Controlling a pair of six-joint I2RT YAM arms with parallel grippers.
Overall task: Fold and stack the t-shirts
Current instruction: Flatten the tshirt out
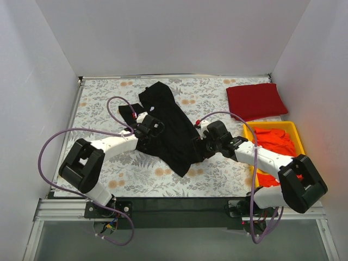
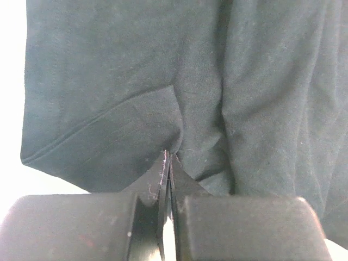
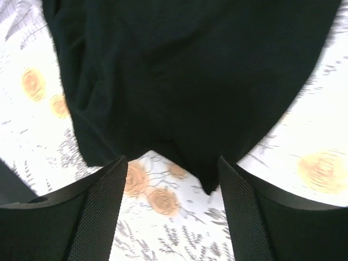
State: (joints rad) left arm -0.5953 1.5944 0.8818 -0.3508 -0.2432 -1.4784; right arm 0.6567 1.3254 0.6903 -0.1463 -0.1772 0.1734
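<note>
A black t-shirt (image 1: pixel 169 128) lies crumpled across the middle of the floral table cover. My left gripper (image 1: pixel 153 128) rests on its left part. In the left wrist view that gripper (image 2: pixel 168 159) is shut, its tips pinching a puckered fold of the black t-shirt (image 2: pixel 136 81). My right gripper (image 1: pixel 200 145) stands at the shirt's right lower edge. It is open (image 3: pixel 172 168), and a drooping point of the black t-shirt (image 3: pixel 190 81) hangs between its fingertips (image 3: pixel 106 201) without being clamped. A dark red t-shirt (image 1: pixel 255 100) lies folded at the back right.
A yellow bin (image 1: pixel 298 135) at the right edge holds bright orange-red t-shirts (image 1: pixel 274 141). White walls close in the table on three sides. Purple cables loop above both arms. The floral cover (image 1: pixel 109 103) shows bare at the left and near front.
</note>
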